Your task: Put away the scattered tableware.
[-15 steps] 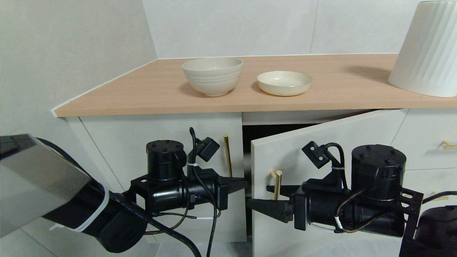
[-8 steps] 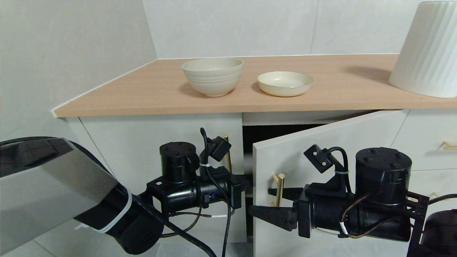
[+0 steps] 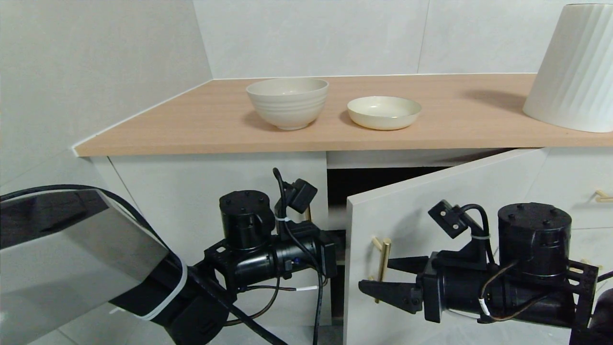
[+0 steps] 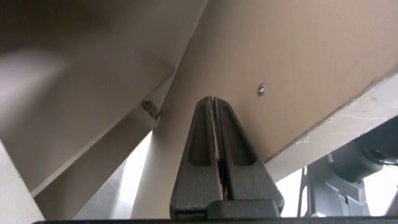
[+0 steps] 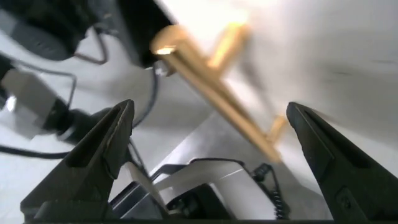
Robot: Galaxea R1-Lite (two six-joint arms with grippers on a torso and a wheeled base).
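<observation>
You've got both task pieces up on the light wooden table (image 3: 215,129): the cream ribbed ceramic bowl (image 3: 288,102) sits upright towards the corner, and the shallow cream ceramic dish (image 3: 384,111) is just beside it on its right, a small gap between them, not touching. Far right on the same table stands a tall white ribbed cone-shaped shade (image 3: 572,72), well apart from both. Below the table, the white cabinet door (image 3: 431,201) hangs partly open with a dark gap at its left edge. Your right claw (image 3: 376,274) is at that door's slim brass bar handle (image 3: 383,261). The fingers are spread wide with one on each side of the bar, and the right wrist view shows the handle (image 5: 217,93) running between them with clear space both sides, so it's gripping nothing. Your left claw (image 4: 213,109) has its fingers pressed flat together, holding nothing. It's poked into the gap behind the open door's edge, with its tip close to a pale panel (image 4: 298,56) that has a small screw (image 4: 262,89). Can't tell if it touches the panel.
</observation>
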